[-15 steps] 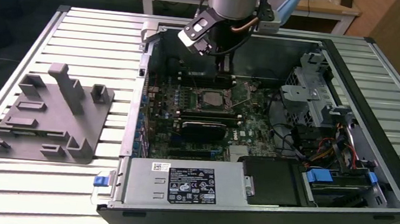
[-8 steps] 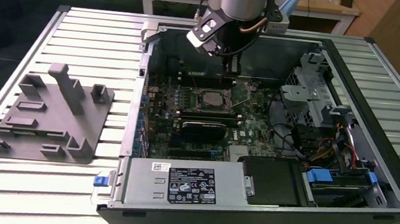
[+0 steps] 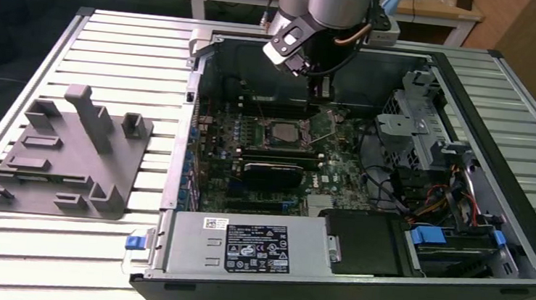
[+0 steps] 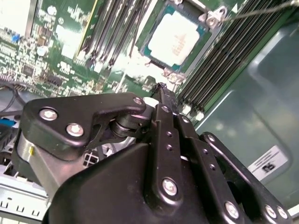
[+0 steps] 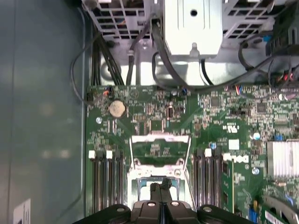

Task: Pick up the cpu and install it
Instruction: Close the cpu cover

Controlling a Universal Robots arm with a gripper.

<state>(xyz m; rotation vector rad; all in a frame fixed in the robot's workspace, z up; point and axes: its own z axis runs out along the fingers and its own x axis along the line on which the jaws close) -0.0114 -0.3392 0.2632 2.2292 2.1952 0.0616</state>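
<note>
In the upper middle of the exterior view, the gripper (image 3: 320, 90) is squeezed closed, holding nothing. If it dips, it could scratch the cpu (image 4: 176, 39).

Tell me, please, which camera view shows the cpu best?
The second wrist view: the cpu lies close and uncovered, its silver top plain. The exterior view shows it small and distant. In the first wrist view the jaws hide most of it.

The arm (image 3: 339, 3) points its hand (image 3: 321, 88) downward (fingers (image 4: 163, 119) pressed together).
</note>
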